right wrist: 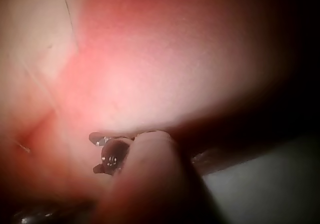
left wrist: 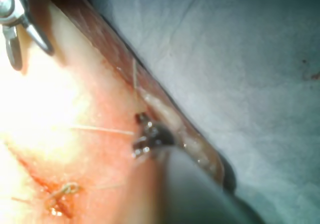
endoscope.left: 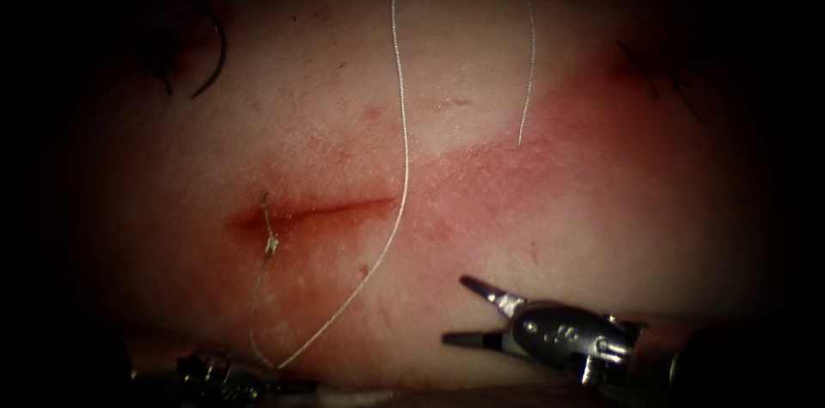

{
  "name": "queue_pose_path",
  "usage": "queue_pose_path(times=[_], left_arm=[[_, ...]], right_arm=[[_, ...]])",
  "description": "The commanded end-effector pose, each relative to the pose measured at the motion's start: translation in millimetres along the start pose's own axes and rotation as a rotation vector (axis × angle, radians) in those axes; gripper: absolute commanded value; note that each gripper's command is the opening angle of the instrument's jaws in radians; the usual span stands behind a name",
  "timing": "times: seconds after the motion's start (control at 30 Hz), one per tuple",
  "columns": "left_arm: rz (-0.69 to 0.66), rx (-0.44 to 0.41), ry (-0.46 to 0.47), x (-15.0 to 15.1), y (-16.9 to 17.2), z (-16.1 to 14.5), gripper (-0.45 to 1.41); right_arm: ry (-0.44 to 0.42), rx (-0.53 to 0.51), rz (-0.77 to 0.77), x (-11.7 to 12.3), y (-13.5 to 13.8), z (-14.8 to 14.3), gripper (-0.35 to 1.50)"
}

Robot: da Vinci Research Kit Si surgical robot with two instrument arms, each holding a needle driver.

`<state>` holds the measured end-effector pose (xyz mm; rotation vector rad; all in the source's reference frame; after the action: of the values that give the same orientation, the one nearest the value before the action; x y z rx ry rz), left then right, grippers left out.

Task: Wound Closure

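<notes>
Right claw [endoscope.left: 455, 309] gapes empty lower right, left claw [endoscope.left: 225, 371] unreadable lower left, needle [endoscope.left: 206, 51] lying free upper left, so regrasping looks due.

We see a pale grey-blue drape [left wrist: 240, 59], creased and wrinkled; light pools on the skin beside it.

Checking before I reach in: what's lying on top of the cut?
The thread crosses the cut at its right end. A knot sits at its left end. Red fluid pools there. How deep the cut runs cannot be seen.
</notes>
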<state>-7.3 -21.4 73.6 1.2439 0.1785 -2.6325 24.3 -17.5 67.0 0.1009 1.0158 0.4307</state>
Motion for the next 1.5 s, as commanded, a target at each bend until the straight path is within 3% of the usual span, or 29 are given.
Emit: queue_pose_path(times=[0.03,0.37,0.57,0.63,0.93,0.97,1.17,1.5], left_arm=[[-0.004,0.000,0.004,0.1,0.6,0.7,-0.45],[-0.083,0.093,0.105,2.9,-2.9,-10.1,-0.45],[-0.102,0.132,0.144,3.6,-4.9,-13.5,-0.45],[-0.119,0.149,0.168,3.7,-5.7,-14.9,-0.45],[-0.142,0.196,0.256,4.1,-7.1,-16.0,-0.45],[-0.161,0.209,0.289,4.3,-7.8,-16.4,-0.45],[-0.203,0.237,0.359,4.8,-9.3,-17.6,-0.45],[-0.207,0.235,0.363,4.6,-9.8,-18.1,-0.45]], right_arm=[[0.003,0.005,0.003,-0.3,-0.7,0.8,1.48],[0.001,0.000,0.008,0.4,-1.0,1.4,1.48],[0.016,0.032,-0.011,1.3,-2.8,4.2,1.48],[0.007,0.026,-0.053,2.6,-3.6,6.4,1.48],[0.036,-0.060,-0.251,5.1,-4.5,11.5,1.48],[0.052,-0.087,-0.293,5.8,-4.9,13.2,1.48],[0.093,-0.028,-0.339,8.0,-6.1,16.6,1.37],[0.075,-0.046,-0.340,9.5,-5.5,19.9,1.42]])
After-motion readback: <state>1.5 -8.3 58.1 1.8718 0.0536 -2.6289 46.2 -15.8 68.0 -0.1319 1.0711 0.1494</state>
